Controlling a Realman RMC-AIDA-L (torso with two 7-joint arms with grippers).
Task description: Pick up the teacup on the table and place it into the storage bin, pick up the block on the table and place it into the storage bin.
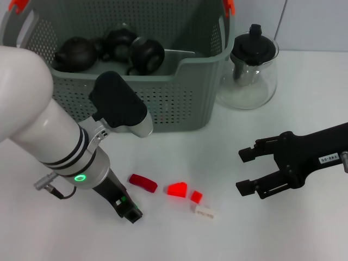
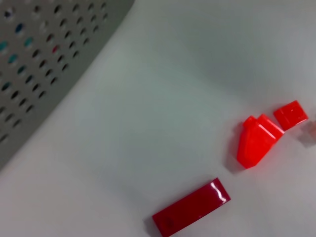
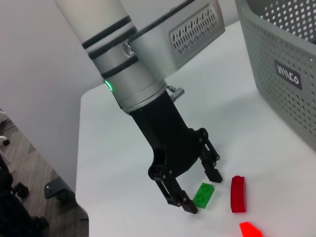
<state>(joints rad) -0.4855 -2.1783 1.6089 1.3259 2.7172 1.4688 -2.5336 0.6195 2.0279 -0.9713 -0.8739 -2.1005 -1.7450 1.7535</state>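
Note:
The grey-green storage bin [image 1: 163, 103] stands at the back; its labelled wall [image 3: 286, 79] shows in the right wrist view. No teacup shows on the table. My left gripper [image 1: 129, 209] is low over the table in front of the bin. It is open [image 3: 203, 191], with a small green block [image 3: 203, 194] lying on the table between its fingertips. To its right lie a dark red long block [image 1: 143, 183], a bright red block [image 1: 177, 190] and a small red block [image 1: 196, 196]. My right gripper [image 1: 246, 171] hovers open and holds nothing, right of the blocks.
Dark round pottery pieces [image 1: 145, 54] lie inside the bin. A glass teapot with a black lid [image 1: 251, 68] stands right of the bin. A small white block [image 1: 205, 212] lies near the red ones. The table's edge [image 3: 86, 148] runs behind the left arm.

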